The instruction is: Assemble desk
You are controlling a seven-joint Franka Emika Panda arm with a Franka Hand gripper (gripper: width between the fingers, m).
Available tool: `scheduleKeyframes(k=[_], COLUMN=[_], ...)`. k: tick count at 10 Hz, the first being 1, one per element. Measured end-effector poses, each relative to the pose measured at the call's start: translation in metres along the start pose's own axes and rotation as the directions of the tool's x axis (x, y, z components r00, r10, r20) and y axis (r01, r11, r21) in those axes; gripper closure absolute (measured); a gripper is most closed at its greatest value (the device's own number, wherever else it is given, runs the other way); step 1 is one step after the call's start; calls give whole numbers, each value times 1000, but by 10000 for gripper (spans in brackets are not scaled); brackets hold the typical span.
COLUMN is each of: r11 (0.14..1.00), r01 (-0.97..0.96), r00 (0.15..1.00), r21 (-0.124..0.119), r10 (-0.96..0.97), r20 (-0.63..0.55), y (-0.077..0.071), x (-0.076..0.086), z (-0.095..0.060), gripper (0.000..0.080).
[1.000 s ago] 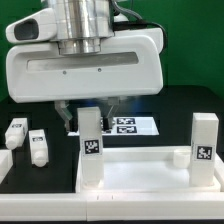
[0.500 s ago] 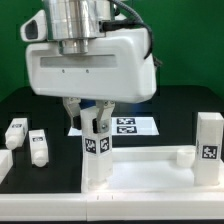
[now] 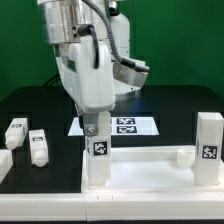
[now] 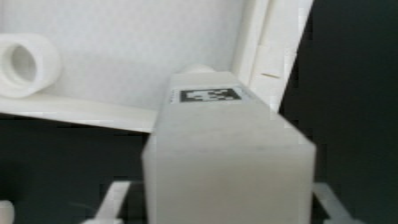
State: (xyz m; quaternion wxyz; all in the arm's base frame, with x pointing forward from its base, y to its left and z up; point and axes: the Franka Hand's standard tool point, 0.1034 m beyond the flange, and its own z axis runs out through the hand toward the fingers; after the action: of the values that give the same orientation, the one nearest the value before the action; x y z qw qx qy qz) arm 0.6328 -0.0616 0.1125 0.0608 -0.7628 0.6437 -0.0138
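The white desk top lies at the front of the table, rim up. One white leg with a black-and-white tag stands upright on its corner at the exterior view's left. My gripper comes down on this leg from above and is shut on its top. In the wrist view the leg fills the middle, with a finger on each side and the desk top beyond. A second leg stands on the corner at the exterior view's right.
Two loose white legs lie on the black table at the exterior view's left. The marker board lies behind the desk top. A white round ring shows on the desk top in the wrist view.
My hand has turned about a quarter turn about its vertical axis while staying over the left leg. The leg has turned with it. Its tag sits slightly further right.
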Motion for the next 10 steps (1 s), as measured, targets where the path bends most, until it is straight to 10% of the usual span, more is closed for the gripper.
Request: scheduleKeyframes(k=[2,4,10], r11=[996,998,760], r01=[-88,-62,650], r00=[996,998,760], r21=[7,7,-1], r10=[88,61,-650], r20=[15,16,8], y=[2,1,0], x=[3,0,-8], z=[0,1,2], gripper=[514,328,150])
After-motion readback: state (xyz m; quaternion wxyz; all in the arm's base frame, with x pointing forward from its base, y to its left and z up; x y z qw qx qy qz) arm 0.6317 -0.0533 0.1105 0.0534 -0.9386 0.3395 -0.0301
